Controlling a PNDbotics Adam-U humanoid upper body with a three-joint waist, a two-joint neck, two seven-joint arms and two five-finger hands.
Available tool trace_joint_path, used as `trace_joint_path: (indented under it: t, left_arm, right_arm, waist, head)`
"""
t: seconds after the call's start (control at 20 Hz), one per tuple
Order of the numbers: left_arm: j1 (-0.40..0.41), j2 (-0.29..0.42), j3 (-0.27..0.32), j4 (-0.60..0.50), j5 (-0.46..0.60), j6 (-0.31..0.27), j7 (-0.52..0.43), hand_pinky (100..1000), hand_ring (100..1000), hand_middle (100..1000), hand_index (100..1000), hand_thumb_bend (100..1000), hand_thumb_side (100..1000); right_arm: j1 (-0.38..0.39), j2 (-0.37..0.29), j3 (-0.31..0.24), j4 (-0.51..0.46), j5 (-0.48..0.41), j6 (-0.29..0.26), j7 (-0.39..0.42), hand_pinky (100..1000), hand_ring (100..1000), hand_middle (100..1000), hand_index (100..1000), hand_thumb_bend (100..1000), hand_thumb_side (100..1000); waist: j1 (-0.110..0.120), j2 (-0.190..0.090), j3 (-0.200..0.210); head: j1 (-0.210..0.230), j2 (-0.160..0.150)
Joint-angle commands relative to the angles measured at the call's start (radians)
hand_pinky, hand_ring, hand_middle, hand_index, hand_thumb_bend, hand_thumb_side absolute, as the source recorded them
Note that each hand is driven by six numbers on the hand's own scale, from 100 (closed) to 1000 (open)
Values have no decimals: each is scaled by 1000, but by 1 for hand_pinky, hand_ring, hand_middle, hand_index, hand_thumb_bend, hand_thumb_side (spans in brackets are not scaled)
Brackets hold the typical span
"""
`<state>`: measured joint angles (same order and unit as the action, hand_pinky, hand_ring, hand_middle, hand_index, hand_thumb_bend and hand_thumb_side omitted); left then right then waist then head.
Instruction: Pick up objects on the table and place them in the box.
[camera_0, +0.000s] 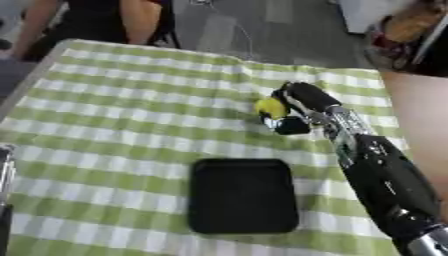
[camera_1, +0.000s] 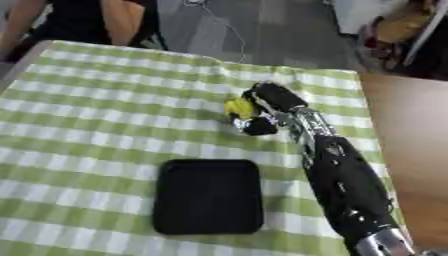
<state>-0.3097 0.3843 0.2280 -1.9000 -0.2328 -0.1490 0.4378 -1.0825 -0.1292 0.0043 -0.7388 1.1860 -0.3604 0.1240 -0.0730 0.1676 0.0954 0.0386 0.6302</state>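
The right hand (camera_0: 293, 107) reaches from the lower right over the green-checked surface (camera_0: 114, 110), its fingers curled round a small yellow object (camera_0: 271, 106), which seems lifted just off the cloth beyond the black box (camera_0: 242, 195); the box lies flat nearer the robot, apart from the hand and the object

A green-and-white checked cloth table cover (camera_0: 105, 100) lies soft and matt, faintly rumpled. On it sits a shallow black rectangular box (camera_0: 241, 195) — matt, smooth, plastic-looking. Beyond the box, the black right hand (camera_0: 293, 107), glossy with silver metal joints, closes round a smooth yellow object (camera_0: 271, 106).
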Motion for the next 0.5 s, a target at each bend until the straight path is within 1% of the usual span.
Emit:
trace_joint_path:
  t: [0.05,0.25,0.5]
  left_arm:
    - [-7,22,4,-17,-1,0,0,508,593,759,876,326,836]
    - [-5,24,7,-18,-4,2,2,508,594,759,876,327,837]
    - [-3,25,6,-18,-5,3,2,508,594,759,877,328,836]
  right_arm:
    - [-1,-45,17,-107,-62,-14,33,100,154,295,412,122,572]
    - [17,-56,32,-184,-106,-8,82,100,155,295,411,121,570]
    - [26,-61,38,-219,-128,0,112,100,154,295,411,118,575]
  waist:
    - [5,-20,-2]
    - [6,-20,-6]
    - [6,-20,-7]
  head:
    - [11,-1]
    - [9,-2]
    - [8,-1]
